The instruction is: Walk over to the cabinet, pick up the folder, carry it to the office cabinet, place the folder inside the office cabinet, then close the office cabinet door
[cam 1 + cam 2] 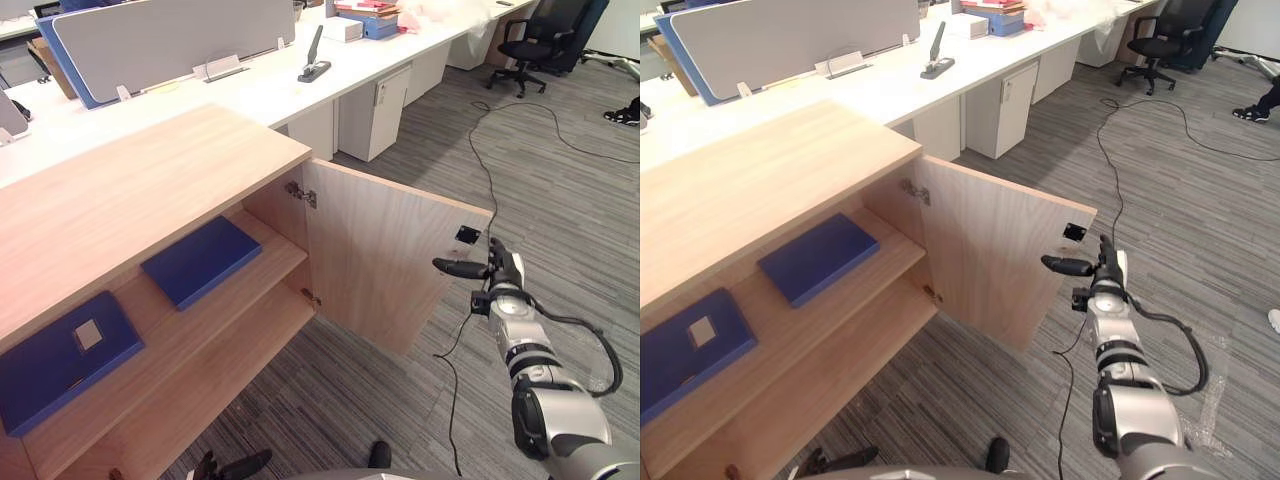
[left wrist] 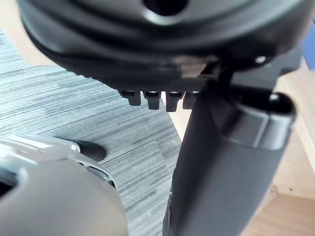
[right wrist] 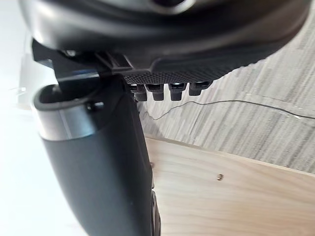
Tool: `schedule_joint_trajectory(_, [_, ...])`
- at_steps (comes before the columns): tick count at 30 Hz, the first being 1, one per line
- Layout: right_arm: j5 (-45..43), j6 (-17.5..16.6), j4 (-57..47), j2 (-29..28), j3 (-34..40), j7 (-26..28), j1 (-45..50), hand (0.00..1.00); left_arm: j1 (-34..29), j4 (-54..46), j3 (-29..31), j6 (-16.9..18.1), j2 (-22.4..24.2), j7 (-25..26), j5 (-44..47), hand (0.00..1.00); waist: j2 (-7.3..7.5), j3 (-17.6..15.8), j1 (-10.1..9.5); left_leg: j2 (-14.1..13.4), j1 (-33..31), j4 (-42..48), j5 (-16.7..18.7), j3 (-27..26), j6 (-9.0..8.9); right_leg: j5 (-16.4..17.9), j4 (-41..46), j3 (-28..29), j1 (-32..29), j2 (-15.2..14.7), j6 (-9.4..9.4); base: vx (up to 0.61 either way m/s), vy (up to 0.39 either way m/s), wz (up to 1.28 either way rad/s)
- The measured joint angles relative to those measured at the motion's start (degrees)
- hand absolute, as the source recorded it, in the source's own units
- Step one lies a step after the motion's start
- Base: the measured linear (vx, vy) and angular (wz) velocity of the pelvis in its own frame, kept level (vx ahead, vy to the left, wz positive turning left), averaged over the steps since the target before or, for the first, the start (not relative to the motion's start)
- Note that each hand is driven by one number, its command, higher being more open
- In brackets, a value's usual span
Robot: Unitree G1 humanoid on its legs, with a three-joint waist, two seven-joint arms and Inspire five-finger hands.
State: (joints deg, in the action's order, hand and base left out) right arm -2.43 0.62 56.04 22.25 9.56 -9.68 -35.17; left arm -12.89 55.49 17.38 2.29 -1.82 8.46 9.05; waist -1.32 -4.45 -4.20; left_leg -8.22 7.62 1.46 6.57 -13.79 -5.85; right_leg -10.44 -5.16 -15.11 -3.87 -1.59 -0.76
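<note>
Right hand point(image 1: 503, 270) – fingers straight, thumb out – at open cabinet door point(image 1: 380, 260) edge | folder point(image 1: 200, 260) on shelf point(image 1: 272, 252)

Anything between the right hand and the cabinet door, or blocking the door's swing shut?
Nothing visible. The right hand sits by the free edge of the open door, open air between them. The right folder and left folder lie on the shelf, behind its front edge, so the swing looks clear.
</note>
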Motion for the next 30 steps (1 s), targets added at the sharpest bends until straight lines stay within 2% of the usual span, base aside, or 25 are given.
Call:
schedule_joint_trajectory(4, [0.02,-0.01,-0.01,1.34,-0.99,0.46,-2.94,1.00,-1.13,0.88,0.10,-0.37,0.20,-0.20,0.52,1.00,-0.71,-0.24,-0.08,-0.32,-0.13,-0.08,-0.34,0.29,-0.12,-0.08,0.03,-0.01,-0.21,0.19,-0.21,-0.02,0.023,-0.01])
schedule_joint_trajectory(7, [0.06,-0.01,-0.06,2.22,-4.50,0.99,-4.34,1.00,-0.97,0.97,1.77,-0.35,1.00,-0.38,0.54,1.00,-1.24,-0.27,-0.14,-0.63,-0.13,-0.15,-0.58,0.65,0.14,-0.08,0.18,-0.13,-0.25,0.57,-0.64,0.02,0.016,0.00])
schedule_joint_trajectory(11, [-3.53,-0.78,-0.19,3.64,-9.89,3.18,-4.76,1.00,0.01,0.96,2.28,-0.30,1.10,-0.38,0.54,1.00,-1.32,-0.32,0.29,-0.60,-0.14,-0.26,-0.69,1.85,0.26,-0.04,0.25,-0.18,-0.27,0.67,-0.69,0.03,0.045,0.00])
schedule_joint_trajectory(15, [-7.25,-1.45,-1.37,7.59,-19.44,7.32,-4.44,1.00,0.48,0.98,4.36,-0.22,0.80,-0.25,0.49,1.00,-1.21,-0.39,1.66,-0.55,-0.07,-0.27,-0.69,1.99,0.25,-0.04,0.25,-0.12,-0.22,0.66,-0.68,-0.02,0.036,-0.02])
schedule_joint_trajectory(17, [-9.18,-1.52,-4.60,10.98,-25.64,9.30,-2.99,1.00,0.74,1.48,4.46,0.17,-0.08,-0.20,0.47,1.00,-1.14,-0.44,1.75,-0.76,0.02,-0.27,-0.69,1.98,0.18,0.00,0.18,0.04,-0.22,0.94,-0.70,-0.05,0.012,-0.04])
schedule_joint_trajectory(20, [-13.07,-2.28,-9.68,13.68,-30.61,12.76,-0.41,1.00,1.25,2.68,6.75,0.24,-0.98,0.12,0.41,1.00,-0.75,-0.68,1.95,-1.50,0.18,-0.25,-0.61,1.88,-0.42,0.36,0.04,0.27,-0.21,1.74,-0.77,-0.07,-0.010,-0.07])
schedule_joint_trajectory(23, [-16.04,-3.72,-13.34,14.39,-34.34,14.69,1.32,1.00,1.64,4.51,8.05,0.26,-1.68,0.29,0.32,1.00,-0.38,-0.87,2.50,-2.34,0.24,-0.05,-0.62,1.83,-0.87,0.59,0.03,0.54,-0.22,2.67,-1.12,-0.05,-0.034,-0.08])
schedule_joint_trajectory(27, [-17.99,-4.11,-21.21,16.47,-40.90,16.76,3.58,1.00,2.47,6.19,9.67,0.18,-1.75,0.70,-0.39,1.00,-0.17,-0.77,3.09,-3.68,-0.16,0.81,-0.66,1.62,-1.19,0.97,0.03,1.06,-0.62,4.15,-1.76,-0.02,-0.049,-0.13])
schedule_joint_trajectory(30, [-17.99,-4.13,-28.98,18.45,-45.93,18.50,5.05,1.00,3.97,7.59,12.99,0.26,-1.79,0.87,-0.84,1.00,0.34,-0.41,3.12,-4.46,-0.89,1.32,-0.81,0.99,-1.30,0.73,0.13,1.53,-1.46,5.19,-2.14,0.00,-0.055,-0.14])
